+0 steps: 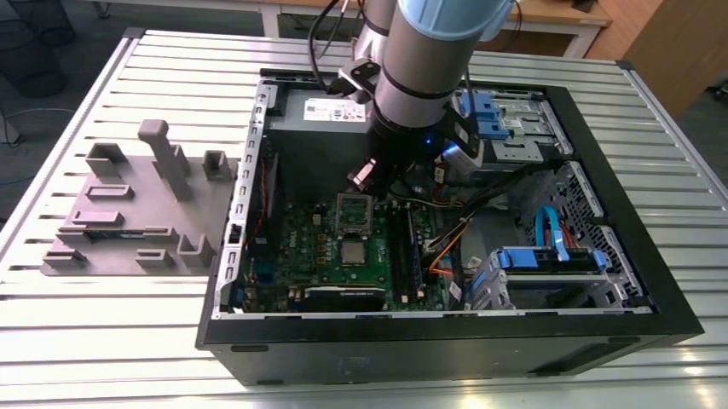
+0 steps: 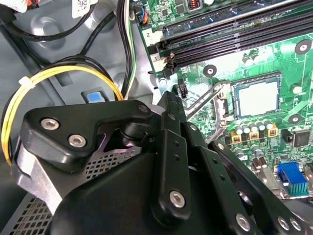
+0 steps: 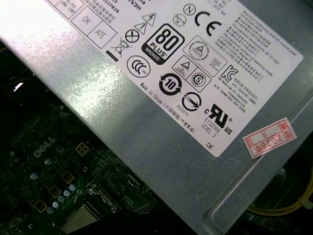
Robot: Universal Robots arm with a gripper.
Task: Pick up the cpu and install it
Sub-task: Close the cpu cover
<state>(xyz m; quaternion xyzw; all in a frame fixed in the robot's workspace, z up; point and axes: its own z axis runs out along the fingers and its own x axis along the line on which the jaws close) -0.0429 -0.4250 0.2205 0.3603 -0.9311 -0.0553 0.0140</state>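
The gripper [image 2: 234,196] hangs inside the open computer case [image 1: 637,332], above the motherboard [image 1: 296,247]; its black fingers are closed. Just past them in the second wrist view, the cpu [image 2: 257,97] lies flat in the socket [image 2: 230,110], silver top up. In the exterior view the cpu [image 1: 354,253] lies below the raised socket lid [image 1: 355,210]. The grey power supply [image 3: 161,127] lies close by.

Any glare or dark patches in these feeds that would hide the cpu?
In the second wrist view the cpu is washed out to blank white by glare, and the black claw body blocks much of the frame. In the first wrist view, glare washes out one corner of the power supply, and the board beside it sits in deep shadow.
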